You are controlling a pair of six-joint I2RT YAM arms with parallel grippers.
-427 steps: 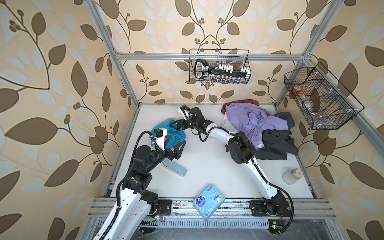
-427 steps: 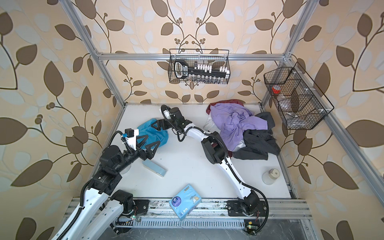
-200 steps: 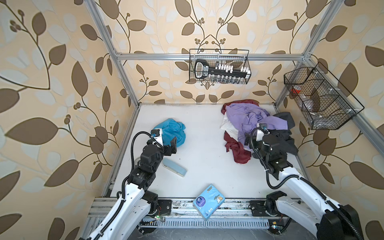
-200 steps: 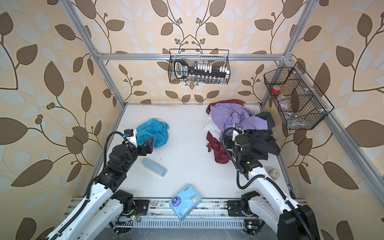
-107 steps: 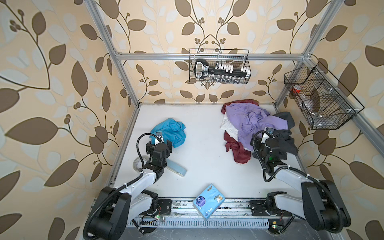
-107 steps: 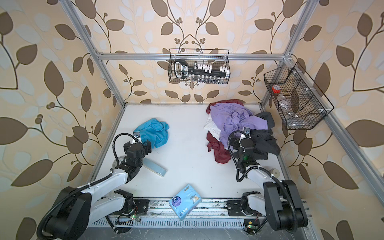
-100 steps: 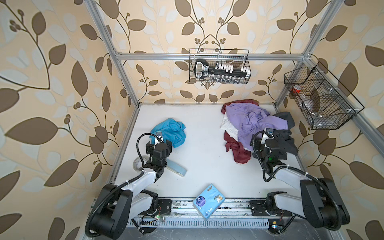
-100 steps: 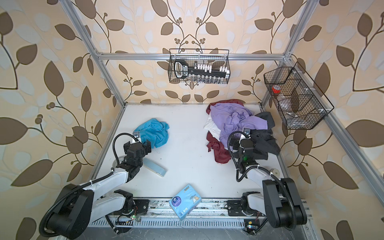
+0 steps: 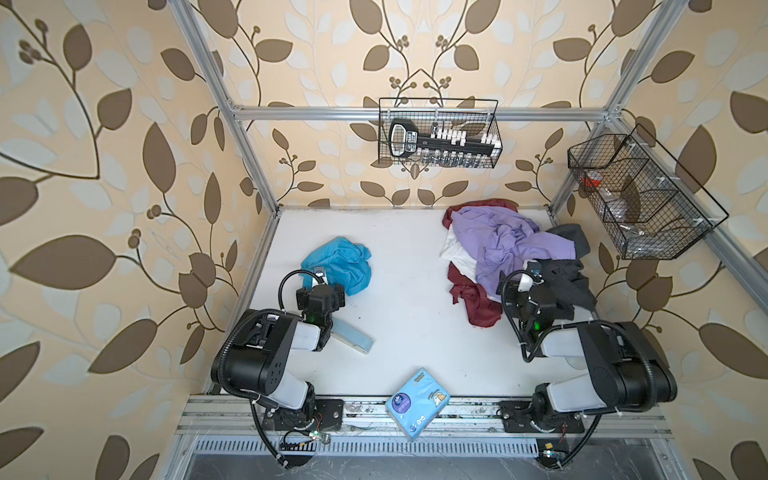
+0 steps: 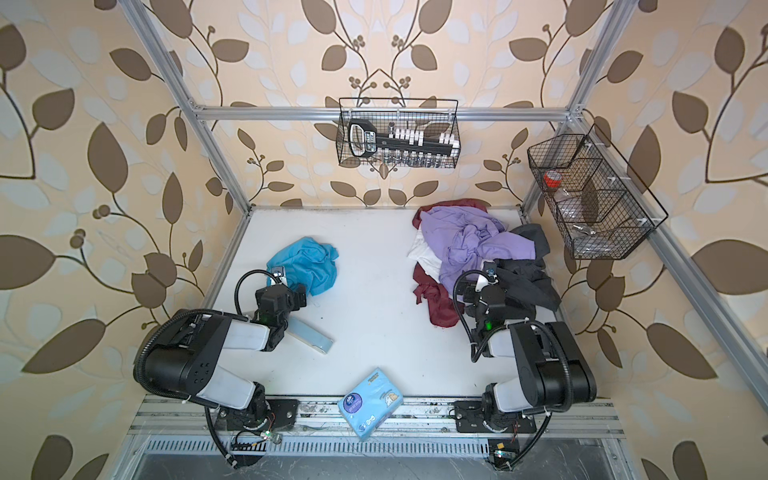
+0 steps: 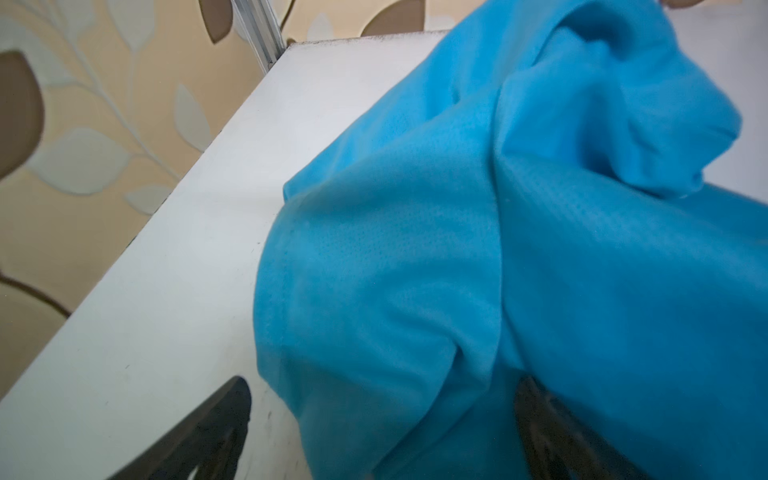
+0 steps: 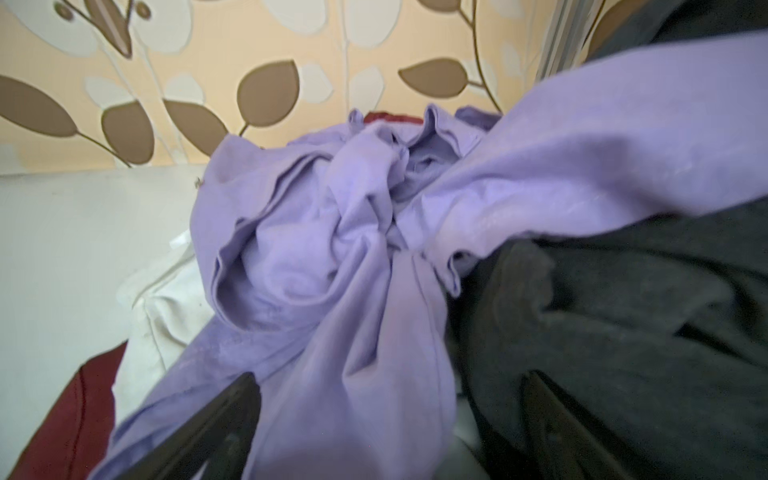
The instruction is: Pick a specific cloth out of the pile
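You are keeping both arms folded low over the counter (image 9: 407,270), jaws spread. The left pincer (image 11: 382,419) is straddling the cloth (image 9: 338,262), well apart from the pile (image 9: 507,245) facing the right pincer (image 12: 390,415). The wall basket (image 9: 436,99) is holding a socket set (image 9: 453,143).

the cloth (image 11: 415,257) is a matt knit with a fine mesh texture. in the pile (image 9: 498,249), the lilac fabric (image 12: 332,257) is smooth and soft; the dark grey fabric (image 12: 623,332) is fuzzy. the table (image 9: 407,257) is matt white, faintly scuffed. the wire basket (image 9: 436,99) is black metal.
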